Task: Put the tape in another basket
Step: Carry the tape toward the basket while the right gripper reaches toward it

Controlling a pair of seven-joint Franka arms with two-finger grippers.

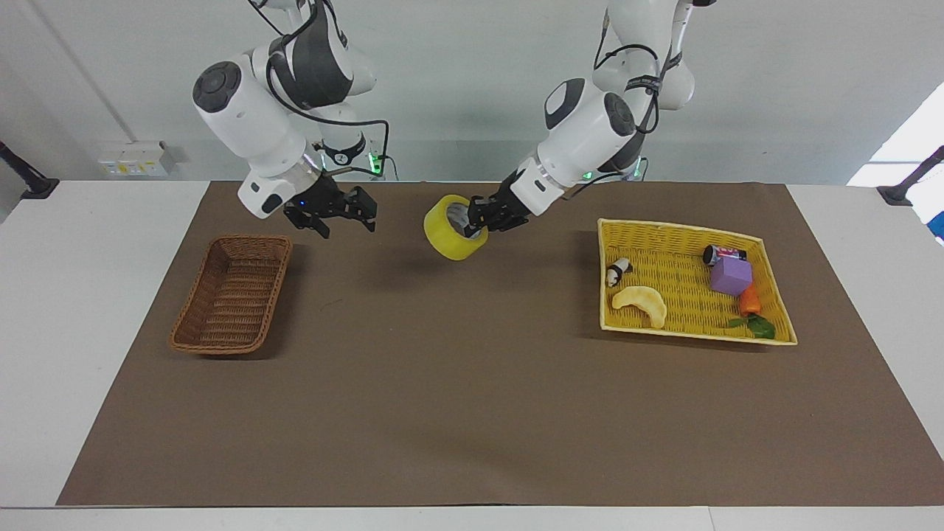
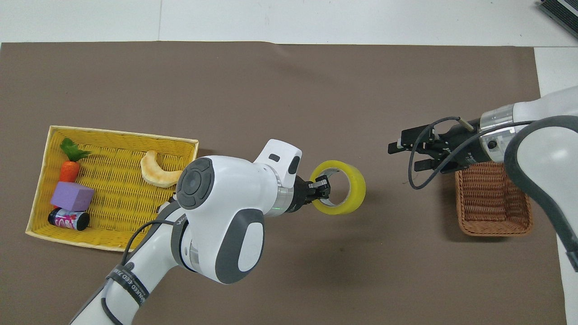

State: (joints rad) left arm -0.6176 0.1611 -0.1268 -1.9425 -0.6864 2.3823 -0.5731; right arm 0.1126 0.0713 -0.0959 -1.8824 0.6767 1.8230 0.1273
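Yellow tape [image 1: 453, 237] hung clamped by its wall in the left tool [image 1: 477, 219]; the right tool [image 1: 331, 215], open beside the basket [image 1: 232, 293], should take the free rim squarely.

Brown-matted table [image 1: 457, 413]; wicker basket [image 1: 232, 295], yellow tray [image 1: 767, 243]

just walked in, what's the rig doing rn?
The left gripper is shut on the tape, holding it in the air over the mat between the yellow tray and the brown basket. The right gripper is open, over the mat beside the basket, pointing toward the tape. It looks like a handover is being set up.
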